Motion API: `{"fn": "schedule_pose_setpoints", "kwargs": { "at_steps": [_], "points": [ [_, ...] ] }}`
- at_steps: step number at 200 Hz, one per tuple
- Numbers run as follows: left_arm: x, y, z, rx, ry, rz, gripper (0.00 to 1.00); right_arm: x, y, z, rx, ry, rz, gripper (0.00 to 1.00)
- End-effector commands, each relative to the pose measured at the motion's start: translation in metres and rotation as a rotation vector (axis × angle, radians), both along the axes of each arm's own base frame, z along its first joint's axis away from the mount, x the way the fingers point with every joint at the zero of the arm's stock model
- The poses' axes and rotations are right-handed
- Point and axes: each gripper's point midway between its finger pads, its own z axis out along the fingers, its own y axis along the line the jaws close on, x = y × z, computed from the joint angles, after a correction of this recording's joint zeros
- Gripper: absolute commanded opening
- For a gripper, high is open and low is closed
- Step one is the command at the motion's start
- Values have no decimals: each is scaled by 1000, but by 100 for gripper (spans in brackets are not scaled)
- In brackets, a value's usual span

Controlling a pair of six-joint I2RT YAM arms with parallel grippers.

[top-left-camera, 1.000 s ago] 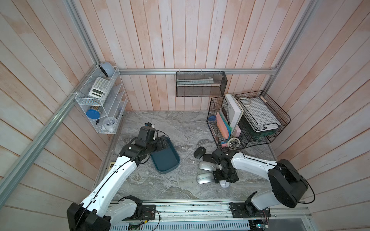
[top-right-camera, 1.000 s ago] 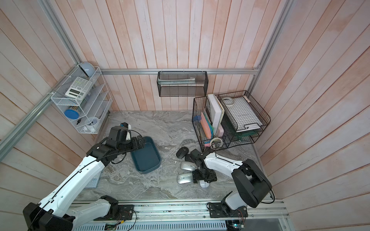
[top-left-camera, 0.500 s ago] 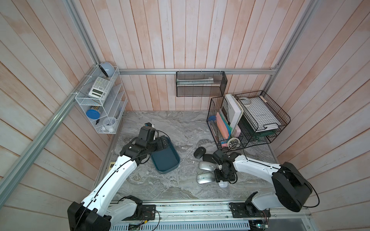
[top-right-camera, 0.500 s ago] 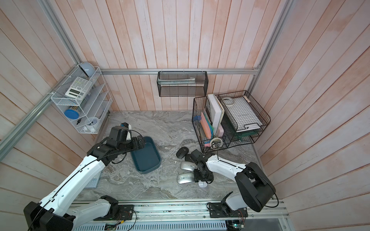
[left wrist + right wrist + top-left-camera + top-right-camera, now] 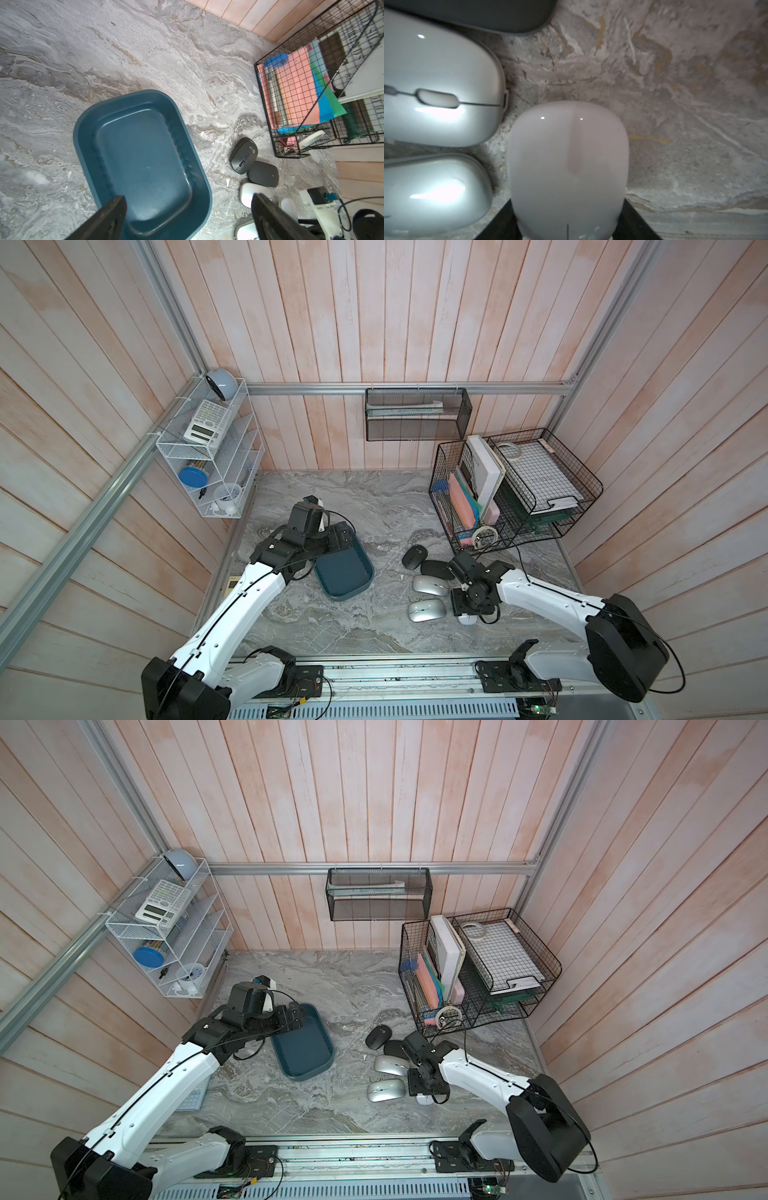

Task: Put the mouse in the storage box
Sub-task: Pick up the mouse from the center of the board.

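White plastic, the mouse (image 5: pixel 569 166) is sitting clamped between the right gripper's (image 5: pixel 569 220) closed fingers. Its long axis is running crosswise to the silver mice (image 5: pixel 436 89) just beside it. The button seam is showing which end is its front. The left gripper (image 5: pixel 188 198) is hanging wide open over the storage box (image 5: pixel 89 133), well apart from the mouse.

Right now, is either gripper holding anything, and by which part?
The right gripper pinches the white mouse across its sides; the left gripper is open, holding nothing.
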Motion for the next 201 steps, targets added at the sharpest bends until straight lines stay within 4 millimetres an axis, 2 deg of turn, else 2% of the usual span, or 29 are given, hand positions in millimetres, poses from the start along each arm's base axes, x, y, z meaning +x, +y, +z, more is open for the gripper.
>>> {"fn": "schedule_pose_setpoints", "kwargs": {
  "at_steps": [1, 51, 80, 128, 180, 201],
  "points": [
    [-1, -19, 10, -86, -7, -67, 100, 14, -3, 24, -17, -88, 34, 50],
    [-13, -54, 18, -261, 30, -211, 94, 40, 22, 83, 114, -292, 181, 49],
    [-26, -75, 26, -398, 48, -306, 91, 44, 41, 113, 201, -413, 319, 46],
    [-45, -90, 29, -472, 65, -399, 85, 30, 63, 152, 302, -613, 543, 45],
    [-61, -96, 31, -466, 52, -465, 82, 2, 78, 180, 443, -857, 738, 44],
    [-70, -99, 30, -453, 54, -494, 82, -9, 93, 190, 538, -927, 812, 41]
  ]
}}
